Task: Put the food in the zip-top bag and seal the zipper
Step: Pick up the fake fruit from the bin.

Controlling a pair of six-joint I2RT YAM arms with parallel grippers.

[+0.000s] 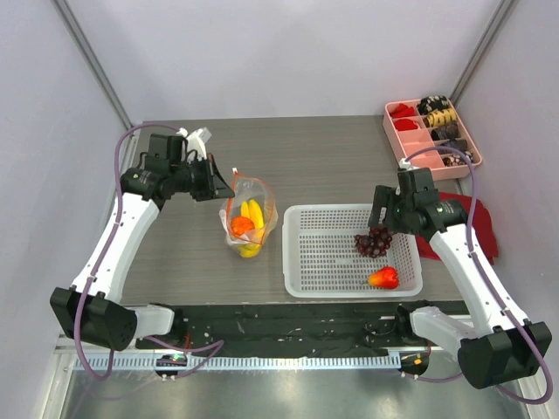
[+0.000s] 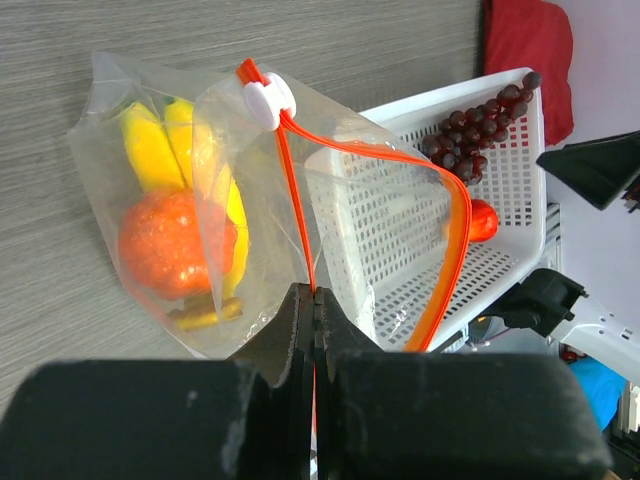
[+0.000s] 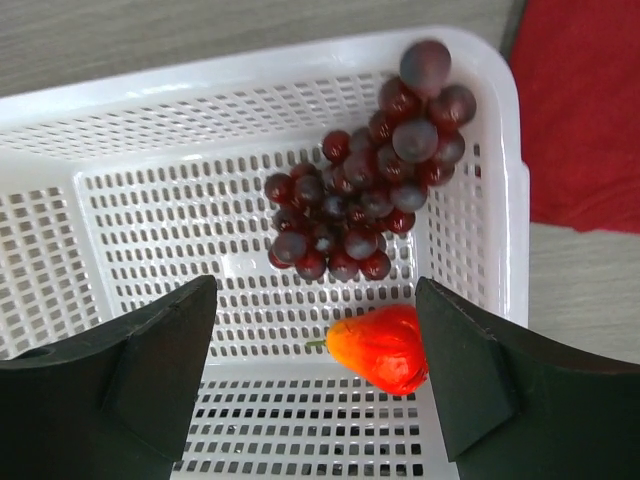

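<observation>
There was one zip-top bag (image 1: 265, 209), with one white slider tab (image 2: 268, 102) on its zipper (image 2: 295, 200). Toy foods numbered four: one banana bunch (image 1: 254, 212), one orange, one grape cluster (image 1: 374, 242) and one red-orange fruit (image 1: 383, 278). One white basket (image 1: 323, 262), one pink compartment tray (image 1: 387, 112) and one red cloth (image 1: 480, 223) also lay on the desk (image 1: 332, 166).

A robot test cell of a laboratory kind is shown; the grey wood-pattern table (image 1: 332, 166) is closed in at the back and at both sides by plain white panels (image 1: 288, 52), which are framed by bare metal struts (image 1: 92, 57); two white-and-black arms, the left arm (image 1: 118, 240) and the right arm (image 1: 467, 257), are mounted at its near edge, beside a metal rail (image 1: 288, 360); purple cables (image 1: 116, 170) are led openly along them; only toy food is laid out (a plastic grape cluster (image 1: 374, 241) in a white perforated basket (image 1: 349, 208)).
</observation>
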